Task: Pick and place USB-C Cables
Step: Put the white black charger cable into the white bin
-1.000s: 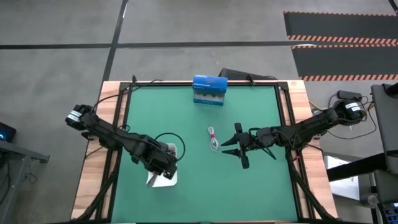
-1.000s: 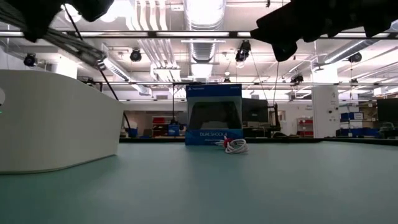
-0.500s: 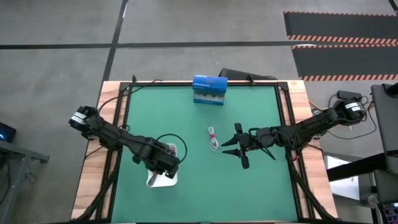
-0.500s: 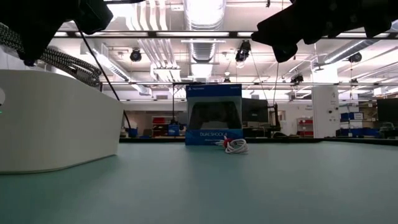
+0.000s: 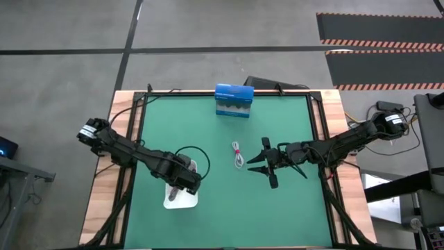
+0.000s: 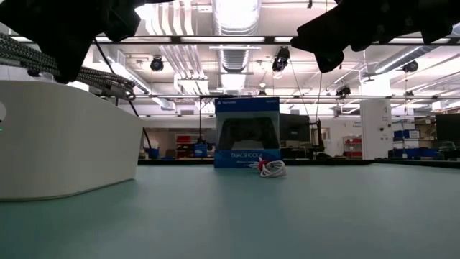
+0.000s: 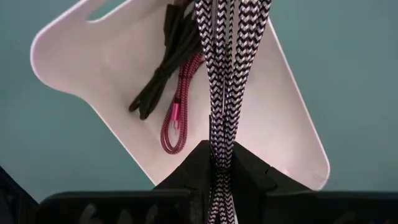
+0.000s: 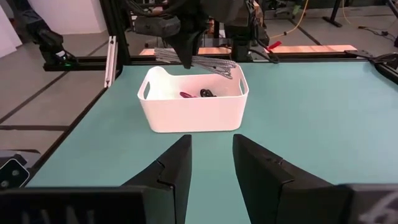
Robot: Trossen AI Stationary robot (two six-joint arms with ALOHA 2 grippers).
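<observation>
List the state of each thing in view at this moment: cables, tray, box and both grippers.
Left gripper: over the tray, shut on the braided cable.
Braided cable: black-and-white, held, hanging above the tray.
Black cable: bundled, lying in the tray.
Pink-red cable: lying in the tray beside the black one.
White tray: upright on the mat.
White cable: coiled, loose on the mat.
Blue box: standing, untouched.
Right gripper: open, empty, above the mat.
</observation>
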